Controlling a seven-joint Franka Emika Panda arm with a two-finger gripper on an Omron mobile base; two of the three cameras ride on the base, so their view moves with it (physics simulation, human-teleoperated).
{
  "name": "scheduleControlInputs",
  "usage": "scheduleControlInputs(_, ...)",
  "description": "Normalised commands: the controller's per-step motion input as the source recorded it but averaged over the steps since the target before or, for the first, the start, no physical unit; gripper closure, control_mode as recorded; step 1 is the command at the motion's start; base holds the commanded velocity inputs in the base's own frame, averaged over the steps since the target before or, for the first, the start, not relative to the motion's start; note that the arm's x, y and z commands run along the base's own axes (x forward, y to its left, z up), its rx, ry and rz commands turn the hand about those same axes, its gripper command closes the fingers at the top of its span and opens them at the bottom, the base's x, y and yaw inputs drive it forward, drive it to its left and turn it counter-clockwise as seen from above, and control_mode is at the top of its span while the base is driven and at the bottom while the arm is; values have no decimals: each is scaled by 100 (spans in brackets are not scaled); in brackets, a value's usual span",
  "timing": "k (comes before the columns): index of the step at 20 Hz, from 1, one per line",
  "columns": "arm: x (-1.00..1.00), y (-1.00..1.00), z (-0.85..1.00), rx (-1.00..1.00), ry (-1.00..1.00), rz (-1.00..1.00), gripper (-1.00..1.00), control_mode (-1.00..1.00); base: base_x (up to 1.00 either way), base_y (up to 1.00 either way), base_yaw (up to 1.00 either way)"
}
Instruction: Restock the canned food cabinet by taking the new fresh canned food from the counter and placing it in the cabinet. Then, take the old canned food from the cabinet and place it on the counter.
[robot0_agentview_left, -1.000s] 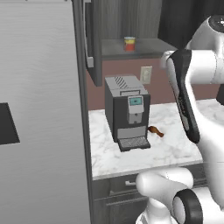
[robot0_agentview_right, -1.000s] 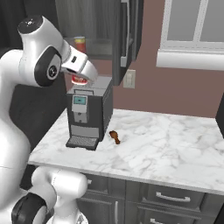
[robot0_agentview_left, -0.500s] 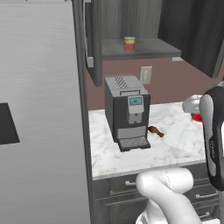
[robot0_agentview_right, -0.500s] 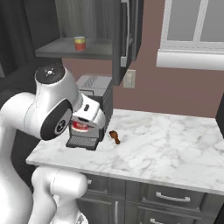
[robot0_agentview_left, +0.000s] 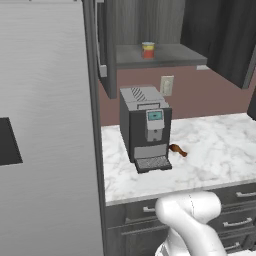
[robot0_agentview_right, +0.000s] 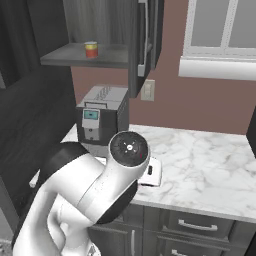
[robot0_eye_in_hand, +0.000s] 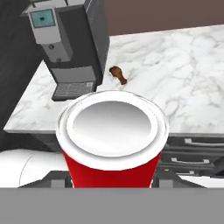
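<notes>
Old can in the claw, second half of the task, put-down on the table still to do.

The claw is clenched on the bright red can with the light rim and silvery lid, held out in front of the near edge of the white marble-look table with grey veins, above the dark grey drawers, not yet over the table top. The small yellow-and-red can stands on the flat grey shelf of the dark wood-grain wall cabinet. Next move, as a judgement: carry the red can forward over bare marble to the right of the grey coffee machine, clear of the small brown item lying beside it, lower it upright and let go.
</notes>
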Motion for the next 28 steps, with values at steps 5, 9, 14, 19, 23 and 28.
scheduleControlInputs(5,60,-91,0,1,0,27,100,-100,0,0,0)
scheduleControlInputs(9,95,-31,-7,0,0,9,100,-100,0,0,0)
scheduleControlInputs(14,68,-4,-49,0,0,2,100,-100,0,0,0)
scheduleControlInputs(19,46,-9,-88,0,0,2,100,-100,0,0,0)
scheduleControlInputs(23,32,-14,-70,0,-4,3,100,-100,0,0,0)
scheduleControlInputs(28,63,-7,-48,0,0,0,100,-100,0,0,0)
